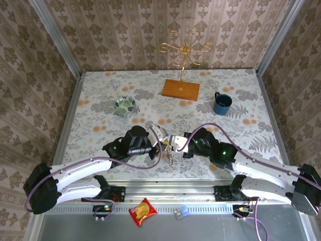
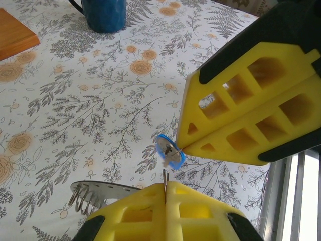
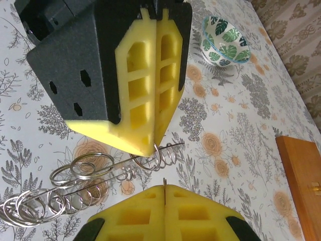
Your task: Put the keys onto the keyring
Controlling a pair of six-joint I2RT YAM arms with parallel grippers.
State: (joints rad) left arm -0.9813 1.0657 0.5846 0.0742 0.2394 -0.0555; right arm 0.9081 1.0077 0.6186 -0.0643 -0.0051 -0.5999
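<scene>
Both grippers meet low over the front middle of the flowered table. My left gripper [image 1: 161,138] [image 2: 165,185] is shut on a thin wire loop of the keyring [image 3: 75,183], a grey metal piece with coiled wire and several rings that trails off to its side [image 2: 98,193]. My right gripper [image 1: 173,144] [image 3: 165,187] is shut on a small key with a blue plastic head [image 2: 169,150]. From the right wrist, the key shows as a thin metal edge between the pads. The key is held a short way from the left gripper's tips, apart from the ring's wire.
A blue mug [image 1: 221,103] stands at the back right. A green-patterned bowl [image 1: 124,105] sits at the back left. A wooden base with a gold wire stand [image 1: 181,89] is at the back middle. A snack packet [image 1: 143,211] lies below the table's front rail.
</scene>
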